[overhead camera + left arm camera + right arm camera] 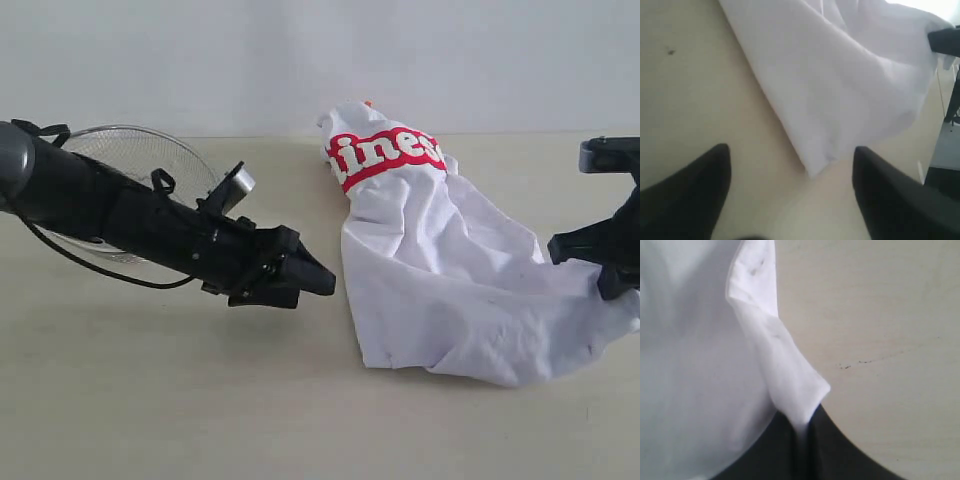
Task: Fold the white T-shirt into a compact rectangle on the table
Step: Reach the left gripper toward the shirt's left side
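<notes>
The white T-shirt (450, 270) lies crumpled on the table (180, 400), its red lettering (385, 155) at the far end. My left gripper (322, 281) hovers just left of the shirt's near-left corner. In the left wrist view that gripper (790, 150) is open, and the shirt's corner (812, 167) lies on the table ahead, between the two black fingers (875, 180) but touching neither. My right gripper (605, 270) at the right edge is shut on a fold of the shirt's hem (800, 400), pinched between its jaws (802, 425).
A round silver wire-mesh basket (140, 160) stands at the back left, behind the left arm (110, 210). Bare tabletop stretches in front of the shirt and to its left.
</notes>
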